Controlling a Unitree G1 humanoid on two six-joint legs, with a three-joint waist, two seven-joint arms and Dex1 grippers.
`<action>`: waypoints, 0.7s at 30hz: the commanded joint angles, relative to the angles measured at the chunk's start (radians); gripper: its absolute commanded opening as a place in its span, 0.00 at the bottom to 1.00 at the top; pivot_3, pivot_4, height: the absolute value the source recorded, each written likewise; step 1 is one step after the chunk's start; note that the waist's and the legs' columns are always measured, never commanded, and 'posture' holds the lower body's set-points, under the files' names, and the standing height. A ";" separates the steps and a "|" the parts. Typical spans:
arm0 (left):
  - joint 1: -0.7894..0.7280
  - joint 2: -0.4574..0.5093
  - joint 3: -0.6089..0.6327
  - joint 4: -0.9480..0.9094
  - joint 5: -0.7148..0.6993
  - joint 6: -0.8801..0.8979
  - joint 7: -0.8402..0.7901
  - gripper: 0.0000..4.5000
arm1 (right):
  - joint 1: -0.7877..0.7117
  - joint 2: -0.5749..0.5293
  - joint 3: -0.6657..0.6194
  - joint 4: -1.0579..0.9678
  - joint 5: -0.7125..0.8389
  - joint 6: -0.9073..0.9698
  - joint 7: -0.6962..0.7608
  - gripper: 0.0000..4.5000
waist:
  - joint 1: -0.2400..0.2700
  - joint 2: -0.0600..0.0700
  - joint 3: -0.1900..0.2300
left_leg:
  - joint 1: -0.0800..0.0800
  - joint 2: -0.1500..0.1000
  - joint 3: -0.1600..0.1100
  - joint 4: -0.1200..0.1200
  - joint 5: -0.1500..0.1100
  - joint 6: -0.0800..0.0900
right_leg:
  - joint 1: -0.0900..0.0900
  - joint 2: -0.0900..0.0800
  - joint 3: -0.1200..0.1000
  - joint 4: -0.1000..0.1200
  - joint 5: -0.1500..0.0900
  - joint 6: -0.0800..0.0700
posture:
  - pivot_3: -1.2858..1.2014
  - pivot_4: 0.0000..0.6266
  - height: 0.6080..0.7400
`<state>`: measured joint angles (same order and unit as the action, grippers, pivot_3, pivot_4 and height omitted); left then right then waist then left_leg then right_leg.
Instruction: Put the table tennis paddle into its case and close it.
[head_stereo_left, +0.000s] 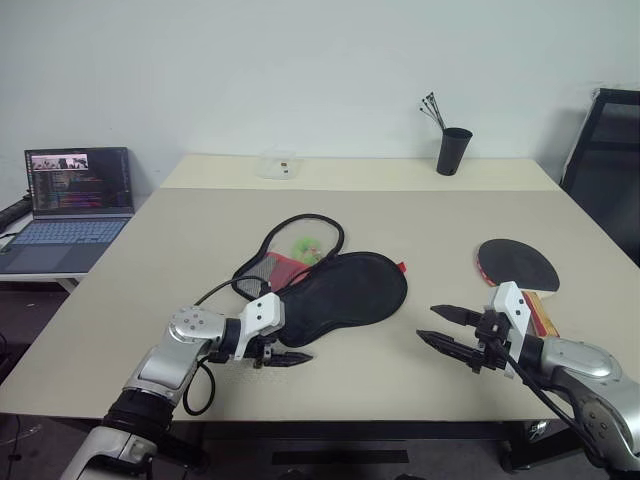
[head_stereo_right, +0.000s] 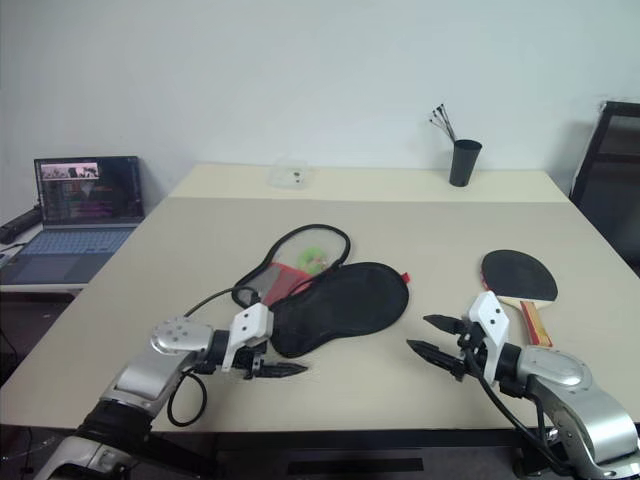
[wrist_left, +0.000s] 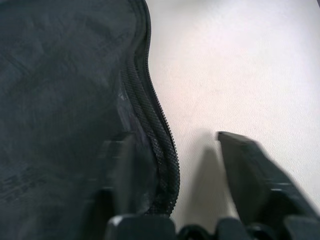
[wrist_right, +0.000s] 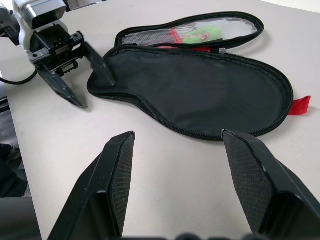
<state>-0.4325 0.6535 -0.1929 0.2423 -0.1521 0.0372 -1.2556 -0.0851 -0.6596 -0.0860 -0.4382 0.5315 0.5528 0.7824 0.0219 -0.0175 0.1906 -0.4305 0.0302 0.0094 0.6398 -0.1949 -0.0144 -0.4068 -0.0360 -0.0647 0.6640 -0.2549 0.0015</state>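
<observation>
The case (head_stereo_left: 345, 292) lies unzipped in the middle of the table, its black half spread flat and its mesh half (wrist_right: 190, 31) folded out behind. My left gripper (wrist_right: 96, 94) is at the case's narrow end, open. One finger (wrist_left: 120, 165) rests over the black fabric and the other on the table, so the zip edge (wrist_left: 160, 135) runs between them. The table tennis paddle (head_stereo_left: 516, 264) lies black face up at the right. Its handle (head_stereo_left: 541, 315) is partly hidden behind my right wrist. My right gripper (head_stereo_left: 450, 330) hovers open and empty, pointing at the case.
A flat green piece (head_stereo_left: 305, 245) sits in the mesh half. At the table's far side stand a black cup of pens (head_stereo_left: 453, 150) and a clear plastic box (head_stereo_left: 277, 163). An open laptop (head_stereo_left: 75, 195) is on a side desk at the left, and a black chair (head_stereo_left: 610, 150) at the right.
</observation>
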 joint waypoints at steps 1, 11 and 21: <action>0.014 -0.007 0.011 -0.008 -0.015 0.004 0.002 0.30 | -0.010 -0.006 -0.018 -0.047 0.012 -0.002 -0.009 0.68 | 0.000 0.000 0.000 | 0.000 0.000 0.000 0.000 0.000 0.000 | 0.000 0.000 0.000 0.000 0.000 0.000 | 0.52 0.24 1.00; 0.031 -0.075 0.027 -0.167 -0.073 0.238 0.129 0.01 | -0.034 -0.022 -0.045 -0.048 0.020 0.022 -0.024 0.68 | 0.001 0.000 0.000 | 0.000 0.000 -0.001 0.000 0.000 0.000 | 0.000 0.000 0.000 0.000 0.000 0.000 | 0.52 0.24 1.00; -0.150 -0.350 -0.073 -0.066 -0.003 0.417 0.329 0.01 | -0.059 -0.031 -0.056 -0.054 0.024 0.050 -0.036 0.68 | 0.002 -0.001 -0.001 | -0.001 -0.002 -0.001 0.005 0.000 0.000 | 0.002 0.000 0.000 0.000 0.002 0.004 | 0.52 0.24 1.00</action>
<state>-0.5545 0.3191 -0.2525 0.1582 -0.1718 0.4552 -0.9525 -0.1342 -0.6776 -0.1096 -0.4518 0.5341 0.6004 0.7549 0.0240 -0.0184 0.1900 -0.4312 0.0283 0.0090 0.6444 -0.1949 -0.0142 -0.4047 -0.0362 -0.0640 0.6637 -0.2527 0.0053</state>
